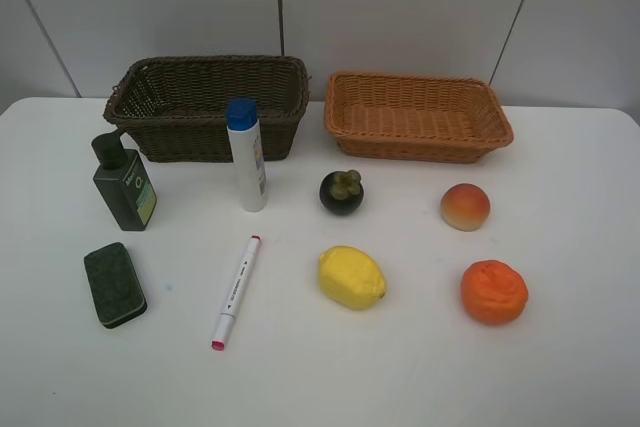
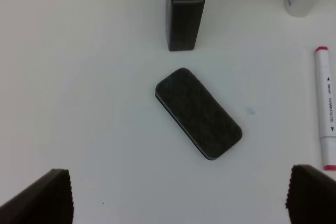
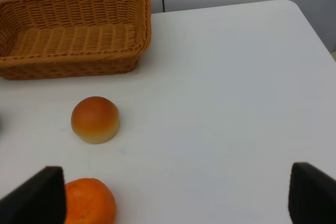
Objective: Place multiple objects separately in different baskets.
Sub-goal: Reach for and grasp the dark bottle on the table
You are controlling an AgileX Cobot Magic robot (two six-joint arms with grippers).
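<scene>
White table (image 1: 420,377), 2 baskets (image 1: 215,137) (image 1: 420,147), 8 objects (image 1: 125,187) (image 1: 246,157) (image 1: 114,285) (image 1: 236,292) (image 1: 341,193) (image 1: 351,277) (image 1: 494,292) (image 1: 465,207)

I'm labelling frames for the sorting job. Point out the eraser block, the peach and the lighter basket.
eraser block (image 2: 198,113), left wrist view, middle of its dark top face.
peach (image 3: 95,119), right wrist view, middle of its rounded side.
light orange-tan basket (image 1: 420,149), exterior high view, its front wall.

Ahead of the wide-set left jaws lies the dark eraser block (image 2: 198,113), flat and askew on the desk. The dark green pump bottle (image 2: 185,19) stands upright beyond it, the white-pink marker (image 2: 327,114) lies beside one jaw tip, and the white blue-capped tube (image 1: 246,155) stands before the dark brown basket (image 1: 215,137). Ahead of the right jaws sits the peach (image 3: 95,119), with the orange (image 3: 86,202) by one jaw tip, the light tan basket (image 3: 73,61) beyond, and the mangosteen (image 1: 341,191) and lemon (image 1: 351,277) off sideways.
</scene>
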